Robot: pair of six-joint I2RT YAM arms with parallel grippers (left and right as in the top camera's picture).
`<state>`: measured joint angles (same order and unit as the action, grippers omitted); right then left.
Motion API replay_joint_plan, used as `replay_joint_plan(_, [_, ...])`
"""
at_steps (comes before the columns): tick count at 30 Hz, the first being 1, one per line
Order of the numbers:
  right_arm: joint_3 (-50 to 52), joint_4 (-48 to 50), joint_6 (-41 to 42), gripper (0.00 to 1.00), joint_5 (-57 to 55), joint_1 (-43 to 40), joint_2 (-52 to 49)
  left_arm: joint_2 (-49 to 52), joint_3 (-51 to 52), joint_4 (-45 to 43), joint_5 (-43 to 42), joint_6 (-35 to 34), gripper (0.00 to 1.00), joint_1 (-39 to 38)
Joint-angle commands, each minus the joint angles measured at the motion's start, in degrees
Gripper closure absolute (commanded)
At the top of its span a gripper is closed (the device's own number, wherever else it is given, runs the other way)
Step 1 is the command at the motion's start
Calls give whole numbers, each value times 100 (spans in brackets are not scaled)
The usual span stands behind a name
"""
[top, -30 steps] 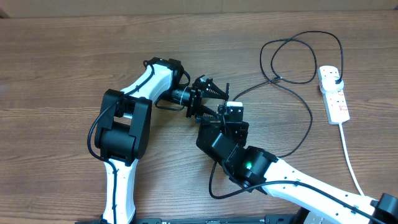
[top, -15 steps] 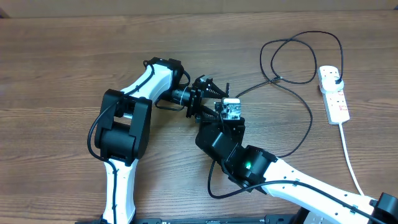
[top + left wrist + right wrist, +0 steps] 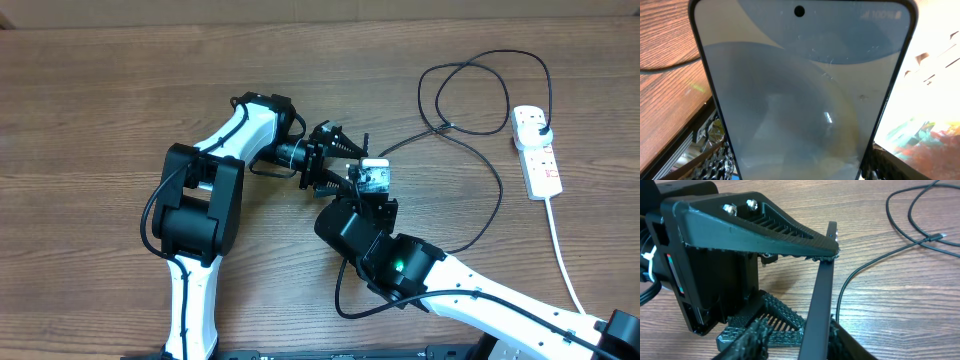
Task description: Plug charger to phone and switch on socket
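Note:
The phone [image 3: 800, 90] fills the left wrist view, its blue-grey screen lit. My left gripper [image 3: 800, 167] is shut on its two long edges and holds it above the table near the middle [image 3: 362, 160]. The right wrist view shows the phone [image 3: 820, 300] edge-on as a dark bar. My right gripper [image 3: 797, 340] straddles its near end, one finger [image 3: 842, 342] against it and a gap on the other side. The charger [image 3: 485, 125] loops on the table with its plug in the socket [image 3: 540, 165]. Its connector tip [image 3: 940, 235] lies loose on the wood.
The socket's thick white cord [image 3: 565, 260] runs down the right side toward the front edge. A strand of the black cable [image 3: 855, 280] curves close past the phone. The right arm [image 3: 400, 265] crosses the front of the table.
My right gripper's jaws have narrowed around the phone's near end. The left gripper and the phone have stayed in place.

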<state>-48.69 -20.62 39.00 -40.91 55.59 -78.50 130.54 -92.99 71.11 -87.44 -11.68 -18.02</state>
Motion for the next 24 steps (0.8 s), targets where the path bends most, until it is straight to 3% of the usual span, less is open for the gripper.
replay_joint_plan(1, [-157,11,-9,65,-9,15,-2,13,13,-4,-238,9,46,-63])
replay_joint_plan(24, [-157,-269,-9,88,245,15,-2,13,13,-7,-197,9,46,-63])
